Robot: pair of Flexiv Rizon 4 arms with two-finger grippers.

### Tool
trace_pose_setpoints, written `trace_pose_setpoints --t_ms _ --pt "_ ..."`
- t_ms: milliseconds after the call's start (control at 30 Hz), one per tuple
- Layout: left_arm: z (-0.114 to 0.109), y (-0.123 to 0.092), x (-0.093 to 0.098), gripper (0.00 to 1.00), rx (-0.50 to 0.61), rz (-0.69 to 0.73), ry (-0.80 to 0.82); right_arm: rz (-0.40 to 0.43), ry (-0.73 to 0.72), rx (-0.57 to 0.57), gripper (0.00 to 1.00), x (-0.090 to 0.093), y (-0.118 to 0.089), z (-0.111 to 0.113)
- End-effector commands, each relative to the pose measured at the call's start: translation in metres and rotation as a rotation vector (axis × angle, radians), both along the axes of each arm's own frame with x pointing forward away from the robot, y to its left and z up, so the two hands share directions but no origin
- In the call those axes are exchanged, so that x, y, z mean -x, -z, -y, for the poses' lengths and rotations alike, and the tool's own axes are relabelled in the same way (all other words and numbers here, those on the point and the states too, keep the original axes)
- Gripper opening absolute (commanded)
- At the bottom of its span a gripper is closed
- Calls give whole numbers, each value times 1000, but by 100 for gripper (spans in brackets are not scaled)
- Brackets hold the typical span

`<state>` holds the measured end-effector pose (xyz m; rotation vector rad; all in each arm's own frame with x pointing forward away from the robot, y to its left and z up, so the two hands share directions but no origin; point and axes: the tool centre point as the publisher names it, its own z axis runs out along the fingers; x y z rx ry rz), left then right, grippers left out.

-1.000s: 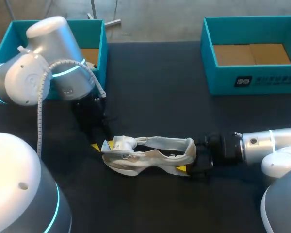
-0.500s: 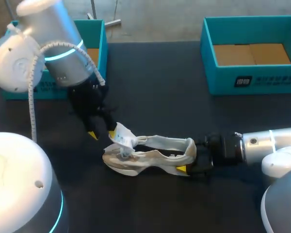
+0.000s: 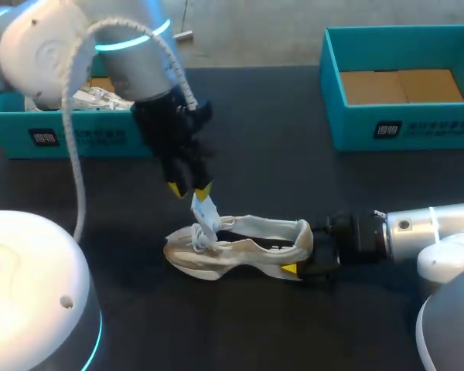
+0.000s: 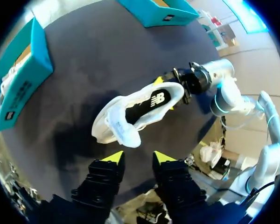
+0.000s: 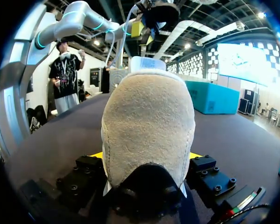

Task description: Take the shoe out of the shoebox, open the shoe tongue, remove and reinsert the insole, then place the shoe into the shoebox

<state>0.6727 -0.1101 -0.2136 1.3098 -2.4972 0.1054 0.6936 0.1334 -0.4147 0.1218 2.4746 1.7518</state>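
Right gripper [image 3: 303,253] lies low on the table [image 3: 278,154], its arm coming in from the right; fingers clenched on the heel of the shoe [image 3: 232,246], a yellow tip showing on either side of the heel in the right wrist view.
Shoe pale, resting on the dark table about midway across, nearer the robot than either box; toe to the left, heel to the right; dark insole [image 4: 150,103] visible inside the opening.
Tongue [image 3: 204,215] pulled up, standing off the front of the shoe.
Left gripper [image 3: 189,188] hangs just above the tongue, its arm coming down from the far left; fingers released and parted, nothing between them; in the left wrist view the tongue sits just ahead of the tips with a sliver of table between.
Far side of the table: left shoebox [image 3: 77,135], teal, with a second shoe [image 3: 93,98] inside; right shoebox [image 3: 406,124], teal, brown floor showing.
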Motion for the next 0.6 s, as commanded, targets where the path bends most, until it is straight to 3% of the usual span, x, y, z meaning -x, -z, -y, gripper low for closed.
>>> trace_pose_setpoints --t_ms 33,267,400,600 --pt "24 -4 -1 0 -88 19 121 -1 0 6 0 0 0 -2" --pt "39 -13 24 0 -76 103 398 -1 0 6 0 0 0 -2" --pt "44 -19 30 0 -56 46 560 -1 0 6 0 0 0 -2" --pt "46 -21 30 0 -46 33 583 -1 0 6 0 0 0 -2"
